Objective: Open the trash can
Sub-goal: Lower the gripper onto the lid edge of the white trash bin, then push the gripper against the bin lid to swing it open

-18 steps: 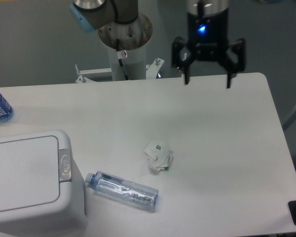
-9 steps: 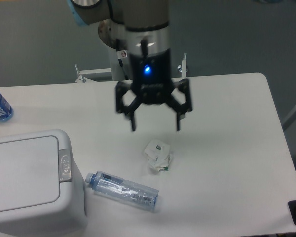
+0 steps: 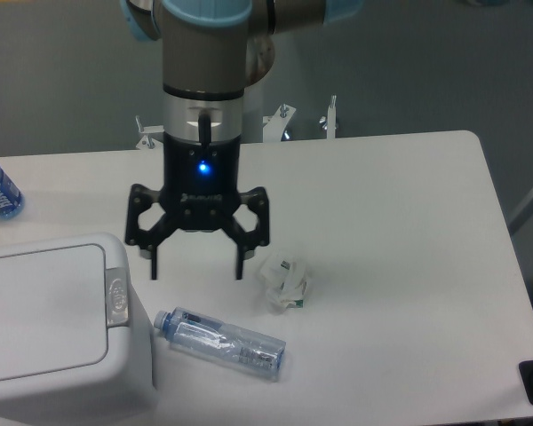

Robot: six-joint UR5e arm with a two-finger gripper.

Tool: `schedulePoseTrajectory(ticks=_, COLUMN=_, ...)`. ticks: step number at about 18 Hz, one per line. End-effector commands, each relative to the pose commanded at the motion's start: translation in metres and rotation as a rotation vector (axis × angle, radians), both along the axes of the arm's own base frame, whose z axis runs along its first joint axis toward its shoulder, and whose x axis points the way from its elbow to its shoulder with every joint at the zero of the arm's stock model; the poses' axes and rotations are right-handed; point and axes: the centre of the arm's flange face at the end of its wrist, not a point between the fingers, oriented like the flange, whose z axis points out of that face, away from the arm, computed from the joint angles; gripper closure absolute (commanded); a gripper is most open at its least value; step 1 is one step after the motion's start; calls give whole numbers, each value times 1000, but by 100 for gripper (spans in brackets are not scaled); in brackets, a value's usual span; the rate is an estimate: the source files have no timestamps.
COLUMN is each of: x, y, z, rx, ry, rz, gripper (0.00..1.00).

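Left of gripper [image 3: 196, 269] (spread) sits trash can [image 3: 53, 328].

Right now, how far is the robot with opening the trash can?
Nothing looks done yet: the trash can has its lid flat and closed. In hand: the gripper hangs open and empty, just right of the bin near the push-button. Left: reaching that button, pressing it, and the lid lifting.
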Motion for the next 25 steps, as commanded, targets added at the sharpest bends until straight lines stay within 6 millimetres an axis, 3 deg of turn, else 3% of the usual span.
schedulePoseTrajectory(ticks=6, x=-7, y=9, z=-26, rx=-29, ry=-62, rz=40, gripper=0)
schedulePoseTrajectory(ticks=16, x=-4, y=14, z=-44, rx=-56, ry=-85, rz=47, gripper=0)
schedulePoseTrajectory(ticks=25, x=2, y=16, z=-47, rx=-60, ry=-91, rz=36, gripper=0)
